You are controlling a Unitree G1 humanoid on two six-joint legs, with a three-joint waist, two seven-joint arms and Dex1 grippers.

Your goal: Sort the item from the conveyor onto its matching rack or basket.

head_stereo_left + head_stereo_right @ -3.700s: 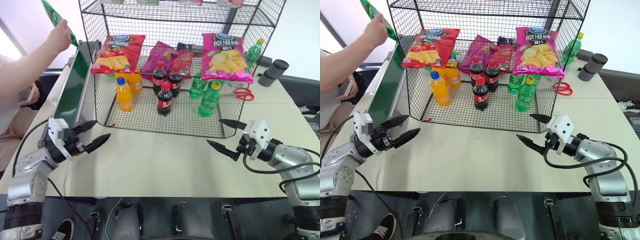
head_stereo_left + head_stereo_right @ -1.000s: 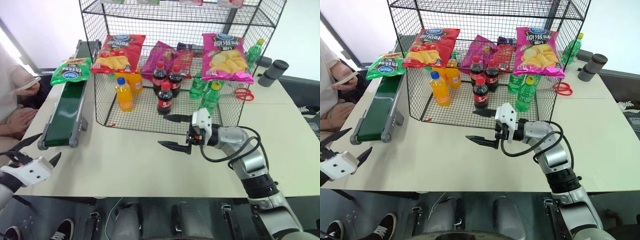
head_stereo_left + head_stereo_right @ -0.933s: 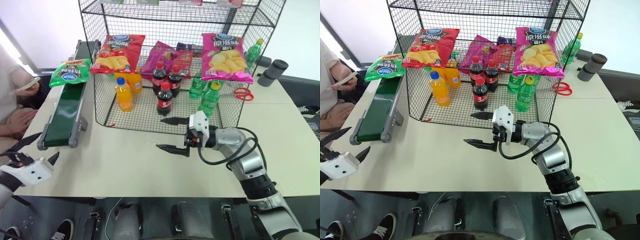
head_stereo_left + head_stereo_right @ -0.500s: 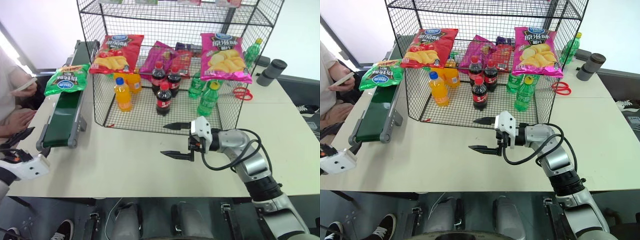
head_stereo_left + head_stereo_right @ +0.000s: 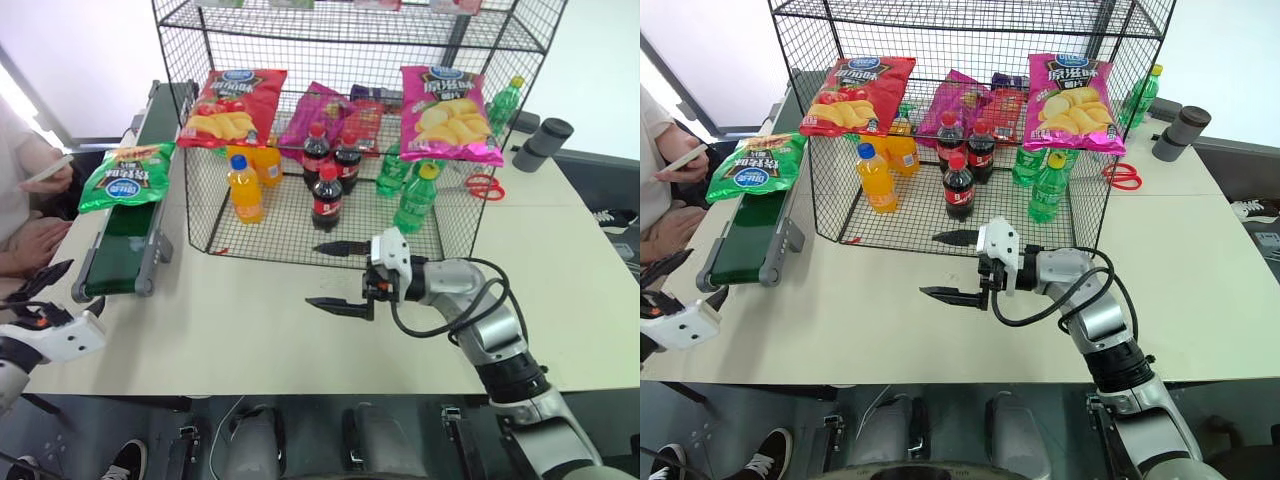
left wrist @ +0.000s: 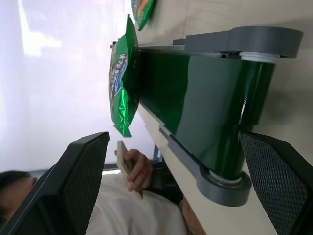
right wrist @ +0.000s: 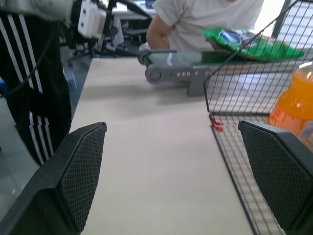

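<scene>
Green crisp bag (image 5: 126, 178) on conveyor (image 5: 128, 235), beyond left gripper (image 5: 68, 291).

Cola bottles (image 5: 327, 195): three; orange bottles (image 5: 245, 187): two; green bottles (image 5: 417, 198): three.

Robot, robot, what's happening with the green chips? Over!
Both grippers, left and right, open, empty. Green bag riding the conveyor. Nothing blocking it.
</scene>
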